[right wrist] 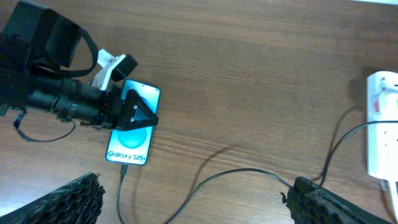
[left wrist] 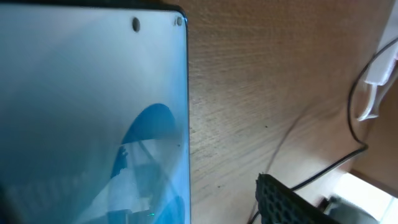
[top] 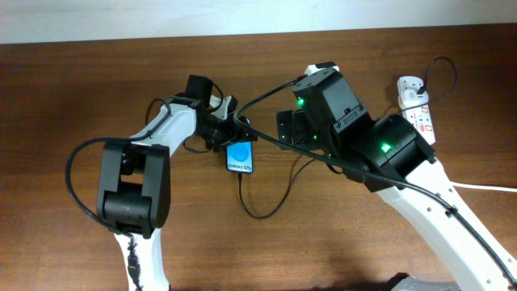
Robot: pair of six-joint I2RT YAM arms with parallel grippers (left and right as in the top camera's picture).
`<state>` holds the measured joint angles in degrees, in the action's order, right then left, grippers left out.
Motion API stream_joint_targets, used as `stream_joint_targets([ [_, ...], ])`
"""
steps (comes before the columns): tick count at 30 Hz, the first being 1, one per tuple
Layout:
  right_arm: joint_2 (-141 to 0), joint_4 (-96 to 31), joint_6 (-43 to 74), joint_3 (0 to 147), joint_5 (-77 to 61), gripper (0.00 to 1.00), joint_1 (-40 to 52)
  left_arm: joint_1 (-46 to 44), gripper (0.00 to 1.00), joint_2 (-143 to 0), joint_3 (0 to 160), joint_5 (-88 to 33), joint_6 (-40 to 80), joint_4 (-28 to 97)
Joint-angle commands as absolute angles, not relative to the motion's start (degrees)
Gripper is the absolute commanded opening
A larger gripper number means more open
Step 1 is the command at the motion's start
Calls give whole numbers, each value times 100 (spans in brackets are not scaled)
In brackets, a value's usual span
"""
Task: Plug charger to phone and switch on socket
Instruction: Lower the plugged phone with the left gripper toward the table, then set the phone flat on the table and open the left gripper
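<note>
The phone point(top: 240, 155) lies flat on the table with its blue screen up; it also shows in the right wrist view point(right wrist: 132, 134) and fills the left of the left wrist view point(left wrist: 93, 112). My left gripper point(top: 233, 131) sits over the phone's top end point(right wrist: 127, 111). Its one visible finger point(left wrist: 298, 202) is clear of the phone's edge, so it looks open. The charger point(top: 262, 212) has its tip point(right wrist: 123, 169) at the phone's bottom edge and loops right to the socket point(top: 418, 109). My right gripper point(right wrist: 199, 205) is wide open and empty above the cable.
The white socket point(right wrist: 382, 124) lies at the table's far right, its thick white cord point(top: 485, 187) running off the right edge. The right arm's body point(top: 380, 149) hangs over the table between phone and socket. Slack cable crosses the table's middle point(right wrist: 249, 174).
</note>
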<state>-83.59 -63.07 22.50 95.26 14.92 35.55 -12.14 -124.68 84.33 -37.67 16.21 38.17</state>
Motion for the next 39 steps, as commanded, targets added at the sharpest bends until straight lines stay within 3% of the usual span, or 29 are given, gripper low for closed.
stream_joint_targets([
  [1,-8370,-6366,2344,9581,1304,98,3518,-1146,77,-13082,8060,-1754,1575,3981],
  [5,-8374,-6383,2344,9581,1306,98,3518,-1146,88,-13082,8060,-1752,1575,3977],
  [15,-8374,-6388,2344,9581,1306,99,3518,-1146,100,-13082,8060,-1603,1575,3999],
  [39,-8374,-6410,2342,9581,917,98,3522,-1144,99,-13082,8060,-1365,1575,4425],
])
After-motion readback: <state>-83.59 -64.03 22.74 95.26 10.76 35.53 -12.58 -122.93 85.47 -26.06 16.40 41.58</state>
